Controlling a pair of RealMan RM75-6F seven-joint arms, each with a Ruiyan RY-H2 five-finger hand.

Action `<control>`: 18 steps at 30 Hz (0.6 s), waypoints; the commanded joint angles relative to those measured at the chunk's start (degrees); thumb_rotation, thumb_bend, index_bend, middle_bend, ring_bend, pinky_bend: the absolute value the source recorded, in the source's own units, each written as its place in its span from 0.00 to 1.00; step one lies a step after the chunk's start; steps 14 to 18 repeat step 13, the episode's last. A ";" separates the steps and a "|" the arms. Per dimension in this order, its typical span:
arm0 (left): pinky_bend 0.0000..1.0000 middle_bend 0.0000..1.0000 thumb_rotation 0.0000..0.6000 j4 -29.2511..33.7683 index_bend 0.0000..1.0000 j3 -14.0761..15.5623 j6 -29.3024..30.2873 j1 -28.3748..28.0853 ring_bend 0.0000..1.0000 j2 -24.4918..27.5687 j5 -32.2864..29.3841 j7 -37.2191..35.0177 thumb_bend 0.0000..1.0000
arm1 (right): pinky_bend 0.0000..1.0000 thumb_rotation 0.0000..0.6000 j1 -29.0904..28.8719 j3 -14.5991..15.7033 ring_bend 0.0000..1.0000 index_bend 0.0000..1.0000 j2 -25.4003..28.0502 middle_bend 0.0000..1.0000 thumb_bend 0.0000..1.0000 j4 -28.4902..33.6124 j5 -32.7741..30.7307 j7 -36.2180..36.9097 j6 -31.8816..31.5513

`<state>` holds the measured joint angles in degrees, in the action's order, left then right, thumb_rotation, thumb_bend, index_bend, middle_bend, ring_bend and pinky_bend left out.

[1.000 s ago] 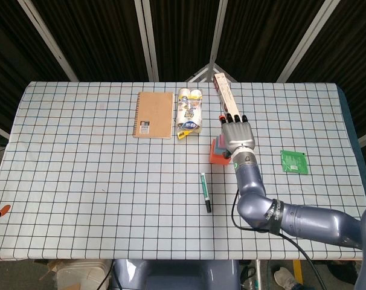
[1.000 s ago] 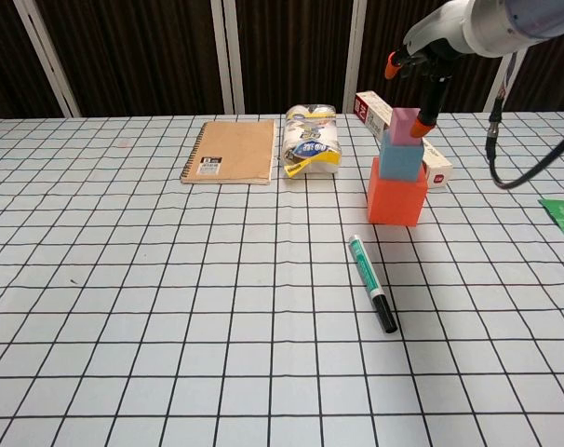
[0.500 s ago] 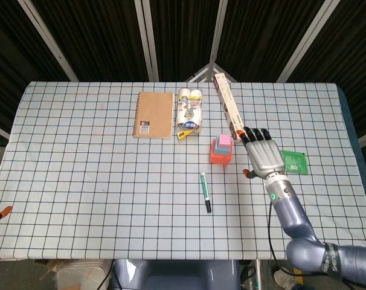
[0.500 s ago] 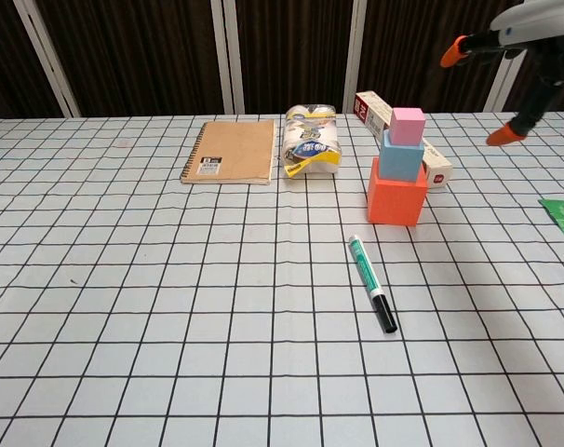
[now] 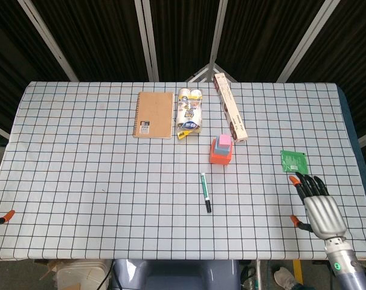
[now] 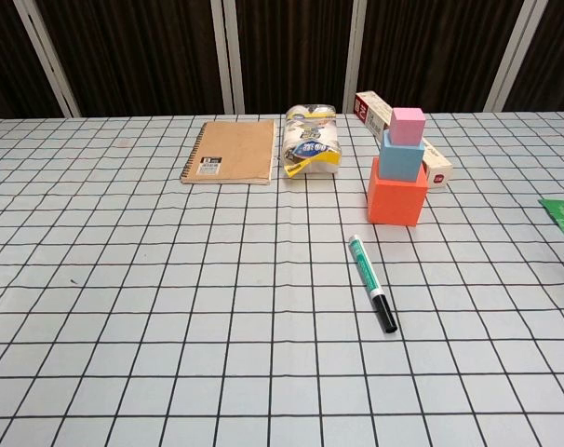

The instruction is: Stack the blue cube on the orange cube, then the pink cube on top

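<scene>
Cubes stand finished in one stack near the middle of the table [image 5: 80, 181]: the orange cube [image 6: 396, 196] at the bottom, the blue cube [image 6: 403, 158] on it, the pink cube [image 6: 407, 125] on top. Well apart from them, at the near right corner, the right hand [image 5: 319, 207] hovers with its fingers [image 5: 308, 185] spread and nothing in it, palm down, seen only in the head view. Two orange tips at the near left edge may belong to the left hand [image 5: 2, 217]; its state cannot be told. Just beyond the right hand lies a green packet [image 5: 293, 161]. Nearer the stack, a green marker [image 6: 371, 296] lies on the checked cloth in front of it, and a long narrow box [image 5: 229, 115] lies just behind it. Further left sit a wrapped pack of rolls [image 6: 310, 142] and a brown spiral notebook [image 6: 230, 151], side by side.
</scene>
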<state>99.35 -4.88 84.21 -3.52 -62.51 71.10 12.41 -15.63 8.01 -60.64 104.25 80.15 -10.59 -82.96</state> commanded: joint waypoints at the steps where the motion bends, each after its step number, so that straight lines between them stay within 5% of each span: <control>1: 0.00 0.00 1.00 0.19 0.08 0.03 0.38 0.19 0.00 -0.06 0.20 0.08 0.13 | 0.00 1.00 4.28 1.67 0.00 0.01 -1.51 0.00 0.31 -3.67 3.80 2.64 -4.85; 11: 0.00 0.00 1.00 0.25 0.08 0.49 1.30 0.60 0.00 -0.06 2.36 -0.52 0.13 | 0.00 1.00 8.09 -2.78 0.00 0.00 -3.01 0.00 0.30 -6.14 0.62 -0.28 -8.52; 18: 0.00 0.00 1.00 0.30 0.08 0.58 1.24 0.61 0.00 0.00 2.52 -0.46 0.13 | 0.00 1.00 8.34 -3.27 0.00 0.00 -3.17 0.00 0.30 -6.54 0.61 -0.19 -8.49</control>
